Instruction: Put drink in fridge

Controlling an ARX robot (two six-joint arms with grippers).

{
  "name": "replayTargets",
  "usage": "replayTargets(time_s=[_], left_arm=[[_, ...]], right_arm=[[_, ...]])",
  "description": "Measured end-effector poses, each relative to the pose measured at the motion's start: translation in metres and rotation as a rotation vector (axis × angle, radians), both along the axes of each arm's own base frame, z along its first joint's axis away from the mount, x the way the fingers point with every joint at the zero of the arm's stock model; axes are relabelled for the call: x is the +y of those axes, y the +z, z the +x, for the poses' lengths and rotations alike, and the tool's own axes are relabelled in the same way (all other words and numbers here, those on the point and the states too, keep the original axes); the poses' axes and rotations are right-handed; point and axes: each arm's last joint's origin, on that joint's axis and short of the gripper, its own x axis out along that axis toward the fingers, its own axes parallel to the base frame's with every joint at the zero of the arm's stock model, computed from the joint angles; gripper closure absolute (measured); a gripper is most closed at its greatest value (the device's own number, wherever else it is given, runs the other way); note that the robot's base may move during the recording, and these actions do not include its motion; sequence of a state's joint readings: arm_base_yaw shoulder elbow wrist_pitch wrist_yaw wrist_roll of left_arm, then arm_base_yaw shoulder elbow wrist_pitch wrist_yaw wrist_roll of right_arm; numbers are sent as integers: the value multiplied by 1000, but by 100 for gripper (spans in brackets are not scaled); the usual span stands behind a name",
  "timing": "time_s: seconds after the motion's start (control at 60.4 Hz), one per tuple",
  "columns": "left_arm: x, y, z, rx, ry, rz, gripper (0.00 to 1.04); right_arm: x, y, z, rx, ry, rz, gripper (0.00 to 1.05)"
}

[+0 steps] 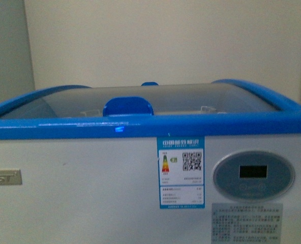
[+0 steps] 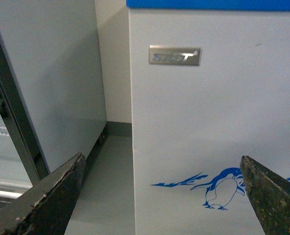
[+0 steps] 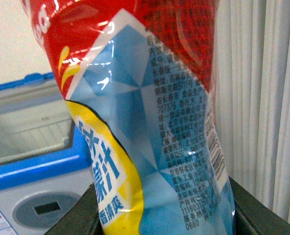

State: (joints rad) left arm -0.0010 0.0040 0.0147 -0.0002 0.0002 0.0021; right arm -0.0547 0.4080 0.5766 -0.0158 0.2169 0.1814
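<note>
One drink (image 3: pixel 150 122) sits clamped in the right hand (image 3: pixel 169 215), near the fridge (image 1: pixel 89 193).

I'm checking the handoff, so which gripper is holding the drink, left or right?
The right gripper: the red and blue drink sits between its fingers. The left gripper is open and empty, facing the fridge.

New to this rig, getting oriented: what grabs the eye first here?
The drink, red, blue and yellow, fills the right wrist view, held between the jaws of the right gripper. The white fridge with its blue rim spans the front view; the left gripper, jaws wide apart, faces its penguin graphic.
</note>
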Motion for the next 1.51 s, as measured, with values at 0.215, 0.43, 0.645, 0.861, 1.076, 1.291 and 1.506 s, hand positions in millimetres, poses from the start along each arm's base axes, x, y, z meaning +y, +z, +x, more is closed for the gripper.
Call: replayTargets(time_s=[0.215, 0.43, 0.645, 0.861, 1.076, 1.291, 1.506], left_arm=[[0, 0, 0, 0, 1, 0, 8], [0, 0, 0, 0, -1, 0, 8], [0, 0, 0, 53, -61, -54, 8], [2, 9, 27, 277, -253, -333, 8], [-3, 54, 91, 158, -338, -136, 8], [-45, 86, 141, 15, -600, 197, 8], [-106, 78, 171, -64, -1004, 714, 8]], right_arm=[[0, 0, 0, -3, 1, 2, 61], [0, 0, 0, -3, 1, 2, 61], [0, 0, -1, -4, 1, 2, 62], [0, 0, -1, -4, 4, 2, 62], [0, 0, 0, -4, 2, 2, 62], [0, 0, -1, -4, 2, 2, 62], [0, 0, -1, -4, 2, 2, 62]])
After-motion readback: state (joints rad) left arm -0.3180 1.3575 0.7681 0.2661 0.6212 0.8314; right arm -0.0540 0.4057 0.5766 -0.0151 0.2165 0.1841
